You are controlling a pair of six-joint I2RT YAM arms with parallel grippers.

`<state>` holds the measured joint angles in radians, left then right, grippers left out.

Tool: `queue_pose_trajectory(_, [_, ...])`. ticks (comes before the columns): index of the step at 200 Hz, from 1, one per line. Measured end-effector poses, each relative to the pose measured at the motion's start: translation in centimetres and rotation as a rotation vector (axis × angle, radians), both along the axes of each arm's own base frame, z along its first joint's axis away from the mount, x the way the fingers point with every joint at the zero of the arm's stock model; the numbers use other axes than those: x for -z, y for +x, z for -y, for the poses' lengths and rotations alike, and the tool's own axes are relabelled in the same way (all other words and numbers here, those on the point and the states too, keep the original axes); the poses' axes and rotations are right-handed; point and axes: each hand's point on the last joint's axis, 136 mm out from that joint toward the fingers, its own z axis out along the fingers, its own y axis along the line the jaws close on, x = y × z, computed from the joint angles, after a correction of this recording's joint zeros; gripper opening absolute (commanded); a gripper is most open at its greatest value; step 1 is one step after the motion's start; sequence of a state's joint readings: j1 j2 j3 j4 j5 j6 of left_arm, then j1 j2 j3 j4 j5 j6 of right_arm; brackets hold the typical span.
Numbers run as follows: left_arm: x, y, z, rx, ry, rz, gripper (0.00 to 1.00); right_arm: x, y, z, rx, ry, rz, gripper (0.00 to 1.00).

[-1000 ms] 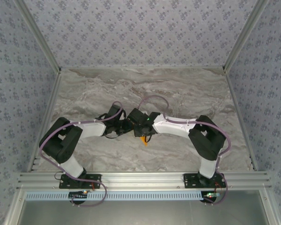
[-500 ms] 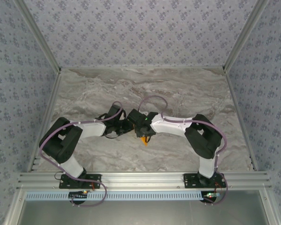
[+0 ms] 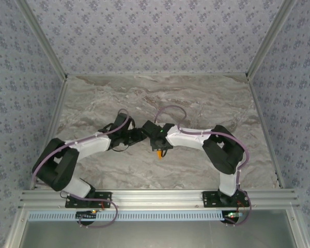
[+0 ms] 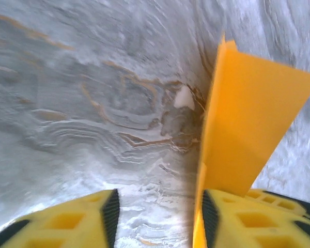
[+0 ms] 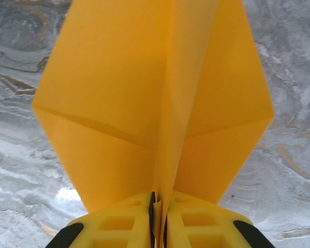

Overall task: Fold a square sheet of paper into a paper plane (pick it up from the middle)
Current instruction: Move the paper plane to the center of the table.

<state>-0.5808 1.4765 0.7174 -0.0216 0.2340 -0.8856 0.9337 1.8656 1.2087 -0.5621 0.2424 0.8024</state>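
**Right claw pinches the folded paper, left claw open beside it**

From the right wrist we see the right claw (image 5: 157, 214) at 6 o'clock. Its yellow pads (image 5: 113, 227) are pressed together on the bottom edge of the folded orange paper (image 5: 144, 98). The paper rises from that pinch toward 12 o'clock. A centre crease runs up its middle, and a flap spreads to either side, each crossed by a slanting fold line. Beyond it lies the grey marbled table (image 5: 20, 170).

From the left wrist, the left claw (image 4: 157, 217) is spread wide, with one pad at 7 o'clock and the other at 5 o'clock, and bare table between them. The paper stands on edge at 3 o'clock. Its lower edge runs down the inner face of the 5 o'clock pad, and we cannot tell whether they touch.

From above, the left arm (image 3: 88, 146) and the right arm (image 3: 191, 138) reach in from 6 o'clock and meet near the middle of the table. The two claws are just beside each other there. A small orange tip pokes out from under the right claw toward 6 o'clock.
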Motion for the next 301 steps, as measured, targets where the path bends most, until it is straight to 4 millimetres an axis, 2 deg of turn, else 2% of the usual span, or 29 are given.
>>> queue_pose_trajectory(23, [-0.8,0.3,-2.1,-0.059,0.060,0.026,0.84,0.0,0.3,0.3,0.013,-0.002,0.004,0.18])
queue_pose_trajectory(68, [-1.0,0.2,-5.6,-0.156,0.151,0.037,0.99,1.0,-0.2,1.3,0.034,-0.020,-0.016,0.22])
queue_pose_trajectory(166, [0.2,-0.7,-8.0,-0.201,0.231,-0.001,0.99,1.3,0.0,1.3,0.073,-0.001,-0.016,0.18])
queue_pose_trajectory(194, [0.2,-0.7,-8.4,-0.208,0.241,-0.001,0.99,1.2,0.4,1.2,0.079,0.016,-0.020,0.12])
queue_pose_trajectory(211, [0.1,-0.8,-8.6,-0.212,0.246,0.001,0.99,1.0,0.8,1.2,0.081,0.022,-0.015,0.11])
queue_pose_trajectory(237, [-0.3,-0.8,-9.1,-0.217,0.251,0.006,0.99,-0.2,3.2,1.8,0.091,0.023,0.013,0.12])
queue_pose_trajectory(272, [-0.7,-1.1,-9.8,-0.218,0.283,0.021,0.99,-2.5,9.3,3.0,0.108,0.049,0.095,0.11])
queue_pose_trajectory(301, [-0.7,-1.5,-10.3,-0.213,0.312,0.022,0.99,-1.7,13.5,4.2,0.095,0.018,0.114,0.12])
